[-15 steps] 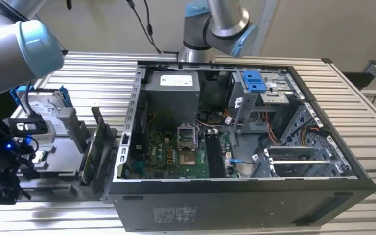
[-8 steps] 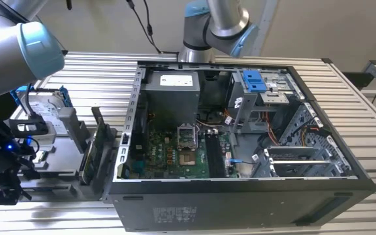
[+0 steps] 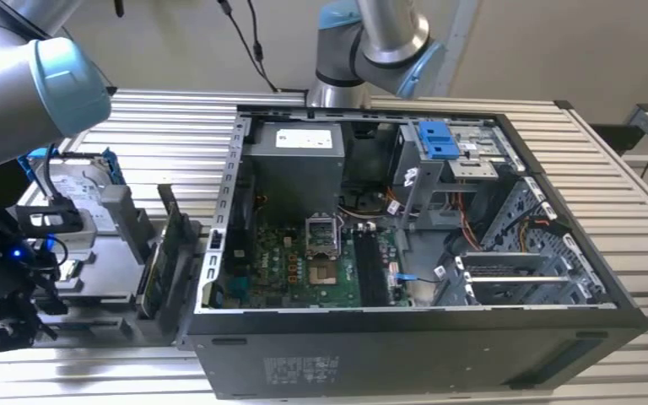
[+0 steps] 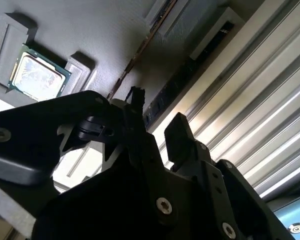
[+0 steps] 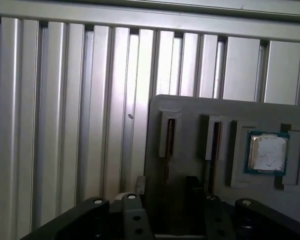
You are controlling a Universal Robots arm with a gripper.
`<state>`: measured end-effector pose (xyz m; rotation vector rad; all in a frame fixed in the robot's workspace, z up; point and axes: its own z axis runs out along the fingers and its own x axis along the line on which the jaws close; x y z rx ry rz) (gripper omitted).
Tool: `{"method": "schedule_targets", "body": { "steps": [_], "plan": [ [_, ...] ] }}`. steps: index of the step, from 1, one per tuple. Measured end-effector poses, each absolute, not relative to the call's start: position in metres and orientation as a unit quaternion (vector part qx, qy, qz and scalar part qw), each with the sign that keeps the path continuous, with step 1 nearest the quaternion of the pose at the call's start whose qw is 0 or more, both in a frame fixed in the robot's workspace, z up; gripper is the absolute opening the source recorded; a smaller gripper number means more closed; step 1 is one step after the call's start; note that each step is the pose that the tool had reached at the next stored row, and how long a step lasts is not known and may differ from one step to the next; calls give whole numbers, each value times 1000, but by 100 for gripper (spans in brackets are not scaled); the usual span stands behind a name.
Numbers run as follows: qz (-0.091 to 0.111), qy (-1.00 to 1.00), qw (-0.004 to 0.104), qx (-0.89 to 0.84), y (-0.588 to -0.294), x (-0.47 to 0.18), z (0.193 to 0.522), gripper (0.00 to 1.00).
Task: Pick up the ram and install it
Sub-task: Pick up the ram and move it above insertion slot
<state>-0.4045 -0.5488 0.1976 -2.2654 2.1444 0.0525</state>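
The ram (image 4: pixel 142 47) is a thin dark stick standing on edge in a slot of the grey parts holder (image 4: pixel 100 30). In the first wrist view its edge shows in a narrow slot (image 5: pixel 168 137) of the holder (image 5: pixel 190 107). My gripper (image 4: pixel 157 117) hangs right over that slot. Its two dark fingers (image 4: pixel 179 131) stand apart, open, with the ram's edge between them. In the exterior view the gripper (image 3: pixel 14 325) is at the far left, low over the holder and away from the open computer case (image 3: pixel 414 253).
A processor chip (image 5: pixel 266 152) lies in a recess of the holder. A second slot (image 5: pixel 213 140) lies between it and the ram's slot. In the exterior view a silver hard drive with blue brackets (image 3: pixel 77 190) and upright cards (image 3: pixel 166 261) stand left of the case, on a ribbed metal table (image 3: pixel 166 126).
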Motion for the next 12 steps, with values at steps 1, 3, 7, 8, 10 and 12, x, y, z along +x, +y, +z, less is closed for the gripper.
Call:
{"method": "schedule_targets", "body": {
  "steps": [1, 3, 7, 8, 10, 12],
  "plan": [
    [17, 687, 11, -726, -549, -404, 198, 39],
    [17, 687, 11, -726, -549, -404, 198, 39],
    [17, 687, 11, -726, -549, -405, 198, 33],
    [17, 687, 11, -726, -549, -405, 198, 30],
    [17, 687, 11, -726, -549, -405, 198, 30],
    [17, 687, 11, -726, -549, -405, 198, 23]
  ]
}}
